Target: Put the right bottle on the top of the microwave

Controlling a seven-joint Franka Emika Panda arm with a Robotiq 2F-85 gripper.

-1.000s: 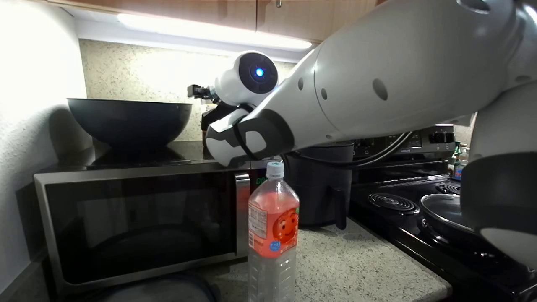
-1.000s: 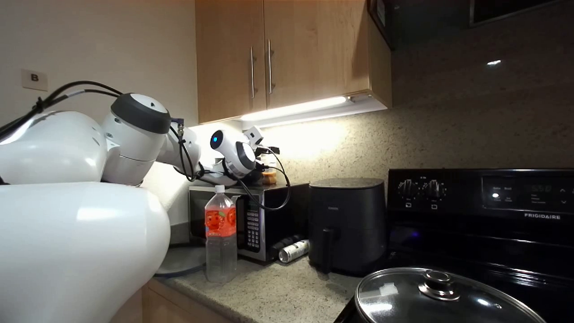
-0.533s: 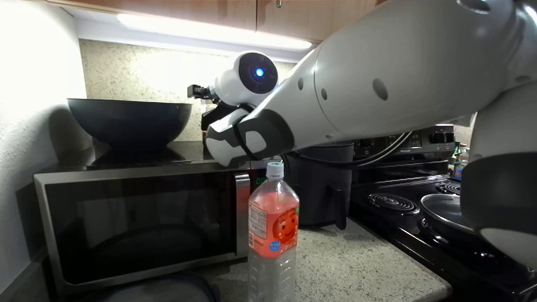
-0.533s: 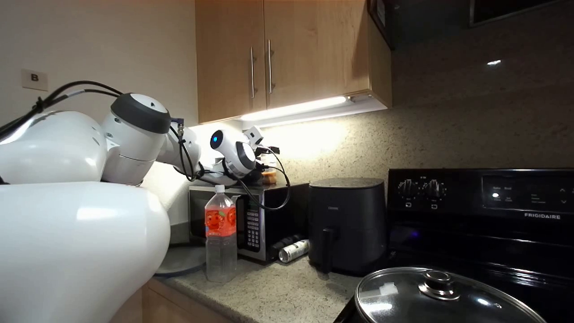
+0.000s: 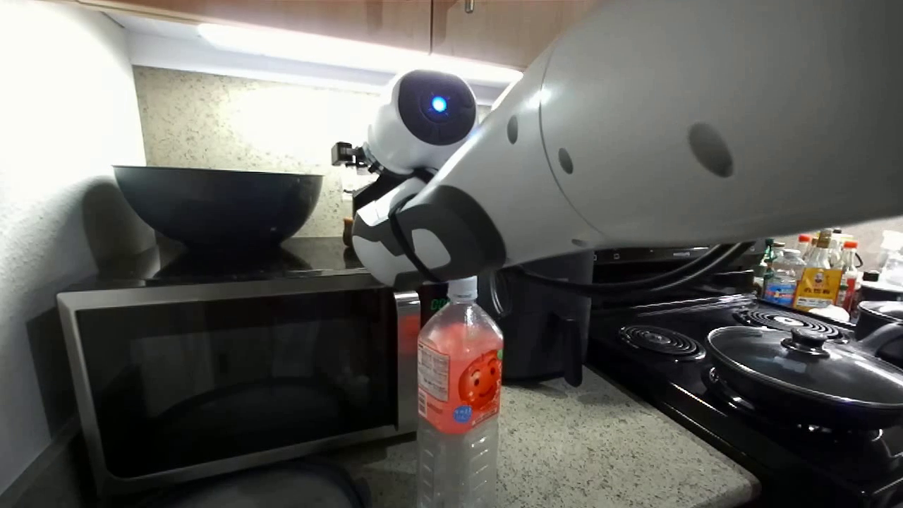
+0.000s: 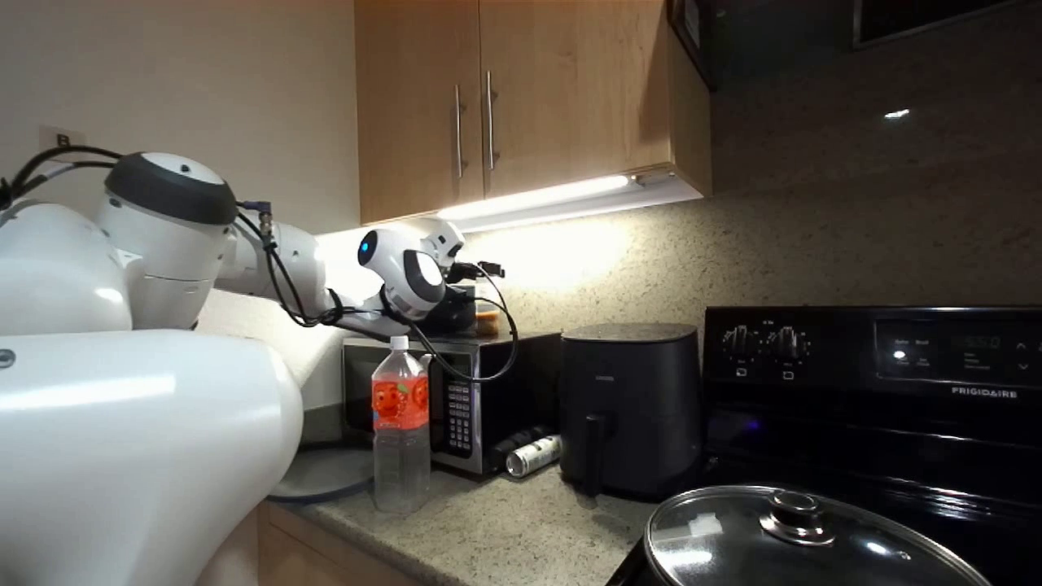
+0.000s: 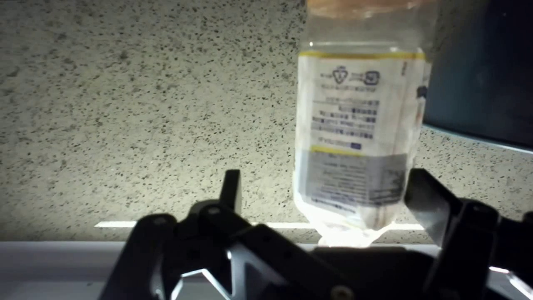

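The right bottle, small and clear with a pale label and brownish liquid, stands upright on the microwave's top in an exterior view (image 6: 488, 321), partly hidden by the wrist. Only a sliver of the bottle shows in an exterior view (image 5: 348, 231). The black microwave shows in both exterior views (image 5: 233, 381) (image 6: 521, 382). In the upside-down wrist view the bottle (image 7: 358, 125) is between the fingers of my gripper (image 7: 324, 179). The gripper is open: a wide gap shows on the picture's left, while the right finger is at or very near the bottle. Glare hides the cap.
A large dark bowl (image 5: 219, 204) stands on the microwave beside the bottle. The larger red-label bottle (image 5: 462, 381) stands on the counter in front. A black cylindrical appliance (image 6: 631, 407) and a lying can (image 6: 533, 456) are beside the microwave. Wall cabinets (image 6: 529, 98) hang above.
The arm and wrist have shifted back, rightward in an exterior view and leftward in an exterior view, uncovering the stove's far side. The small bottle stays in about the same place.
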